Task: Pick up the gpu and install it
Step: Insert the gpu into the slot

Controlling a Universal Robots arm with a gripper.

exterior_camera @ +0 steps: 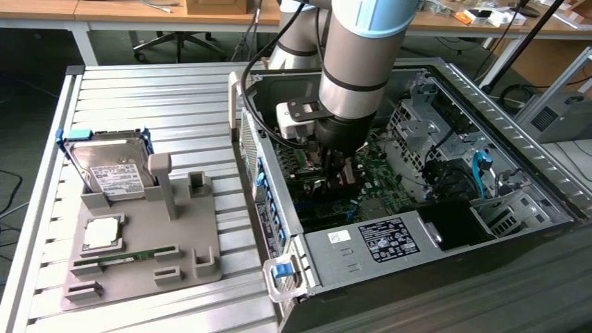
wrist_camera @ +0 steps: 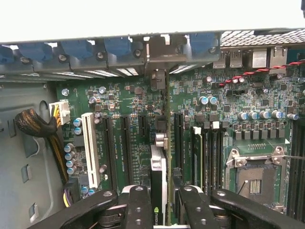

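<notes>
My gripper (wrist_camera: 165,212) reaches down inside the open computer case (exterior_camera: 306,253), over the green motherboard (wrist_camera: 124,109). It is shut on the gpu (wrist_camera: 159,179), a thin card seen edge-on between the two black fingers (wrist_camera: 138,205). The card stands upright among the long black expansion slots (wrist_camera: 125,143), one end pointing at the rear slot openings with blue latches (wrist_camera: 119,46). Whether it sits in a slot I cannot tell. In the exterior view the gripper (exterior_camera: 339,175) is low in the case, and the arm hides most of the card.
On the exterior view's left, a grey fixture tray (exterior_camera: 190,239) holds a silver hard drive (exterior_camera: 111,170), a processor chip (exterior_camera: 102,234) and a green memory stick (exterior_camera: 129,258). Drive cages (exterior_camera: 434,132) and a power supply (exterior_camera: 389,239) crowd the case. An empty processor socket (wrist_camera: 255,179) lies beside the slots.
</notes>
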